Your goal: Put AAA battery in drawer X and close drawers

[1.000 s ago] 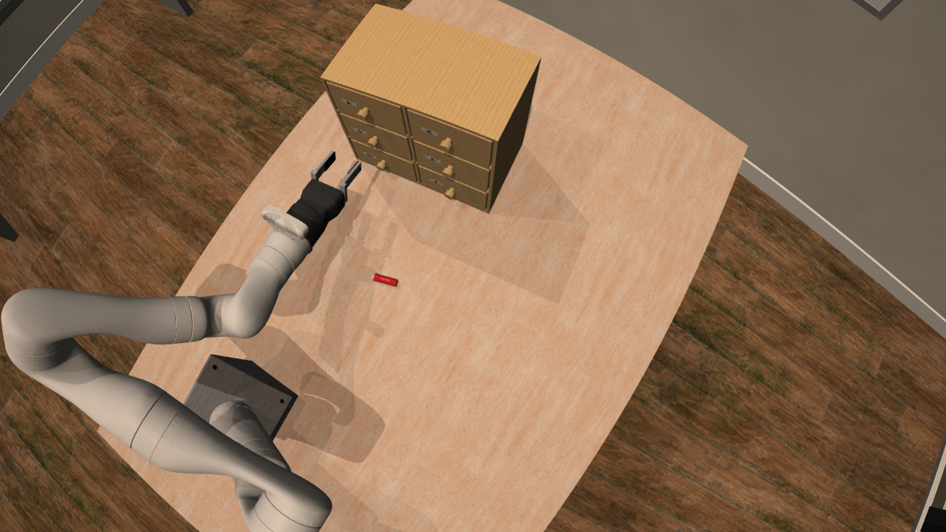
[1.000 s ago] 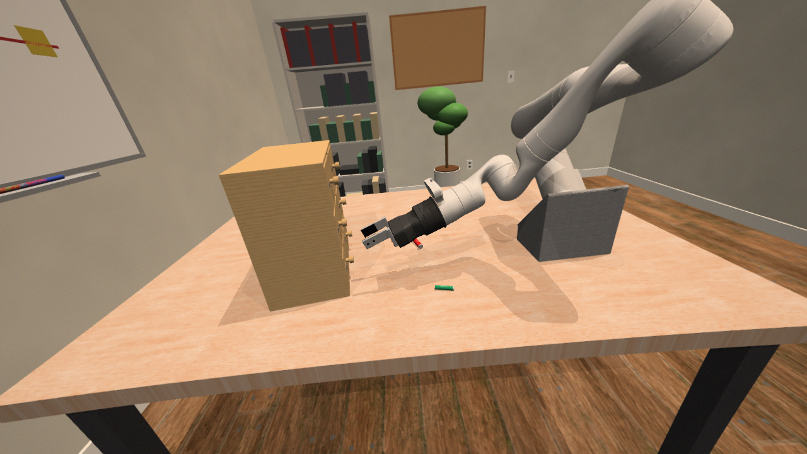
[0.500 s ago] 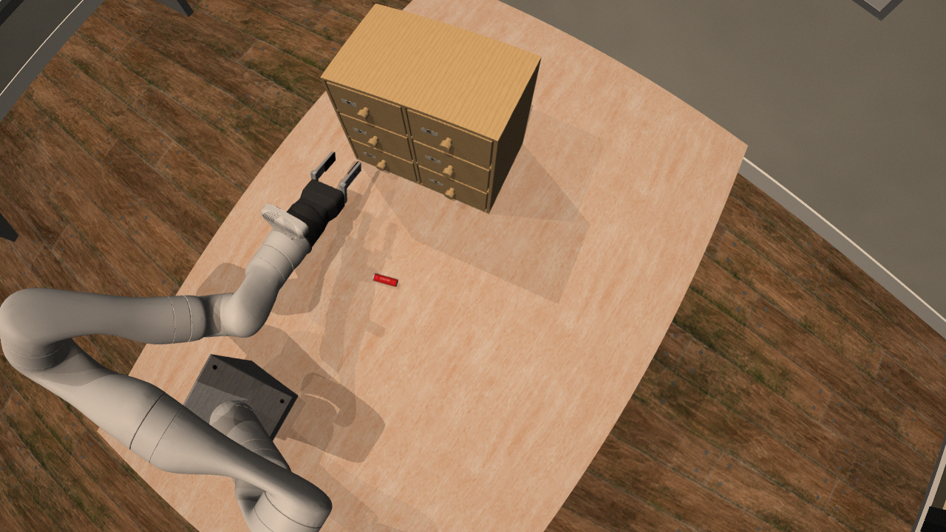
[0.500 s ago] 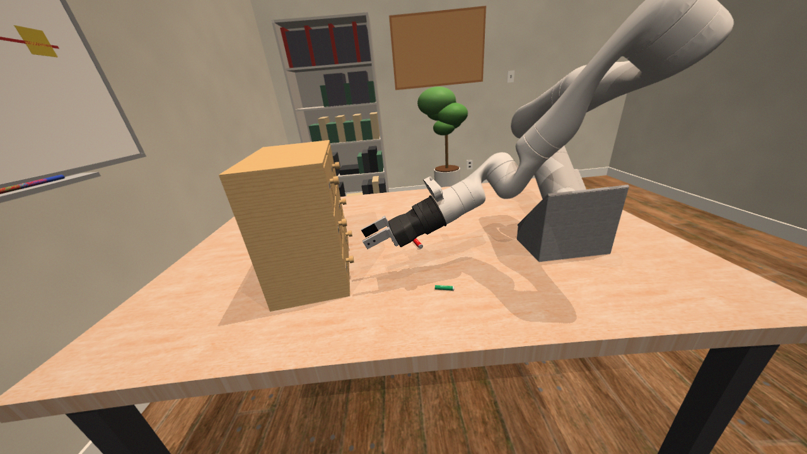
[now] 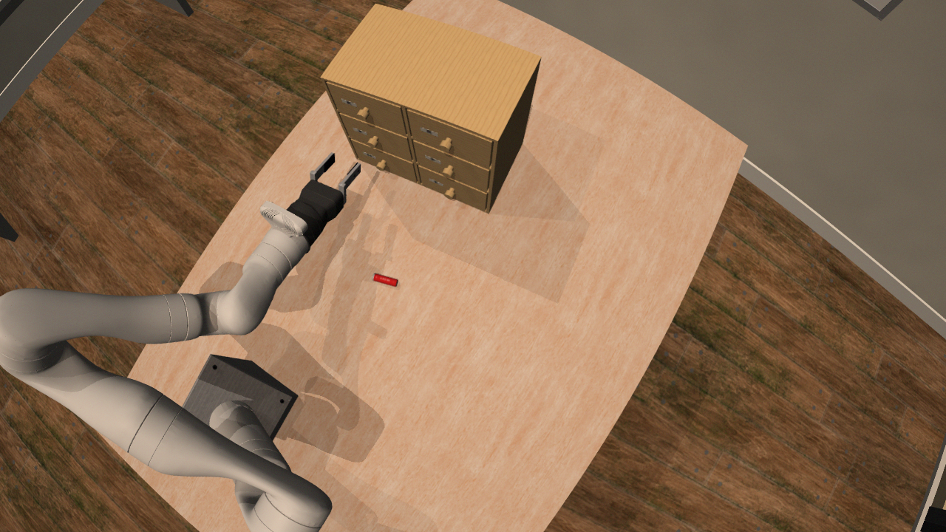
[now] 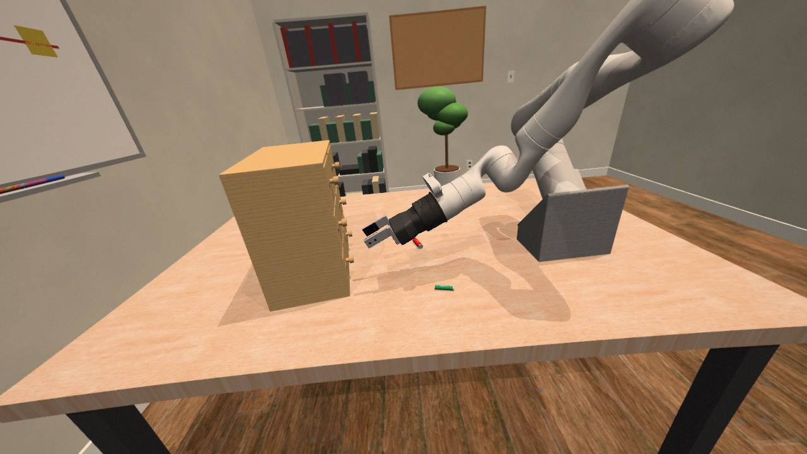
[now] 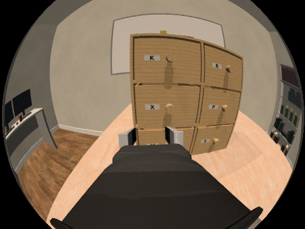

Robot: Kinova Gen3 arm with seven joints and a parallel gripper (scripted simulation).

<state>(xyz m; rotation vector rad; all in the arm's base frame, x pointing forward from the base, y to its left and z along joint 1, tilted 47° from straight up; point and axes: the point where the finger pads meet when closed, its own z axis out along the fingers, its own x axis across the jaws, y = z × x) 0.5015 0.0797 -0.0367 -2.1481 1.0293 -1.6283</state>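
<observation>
Leftmost, the arm's grey base block [image 5: 225, 380] is seen at the bench [image 5: 529, 397] edge opposite the chest. From it the arm is stretched along the left long edge, and the claw [image 5: 340, 168] is held wide apart with nothing in it, tilted downward above the bench. It is aimed at the chest's left column of drawers, close to the front but apart from it. In the wrist view it is lined up with the bottom drawer, just under the drawer marked X [image 7: 182, 99].

A small red cylinder [image 5: 384, 279] lies on the mid-bench. A small green cylinder [image 6: 444, 287] lies apart from it, nearer the left long edge. Which one is the AAA battery cannot be told.

Rightmost, the chest [image 5: 429, 66] stands upright by the far short edge, with all six drawers pushed in.
</observation>
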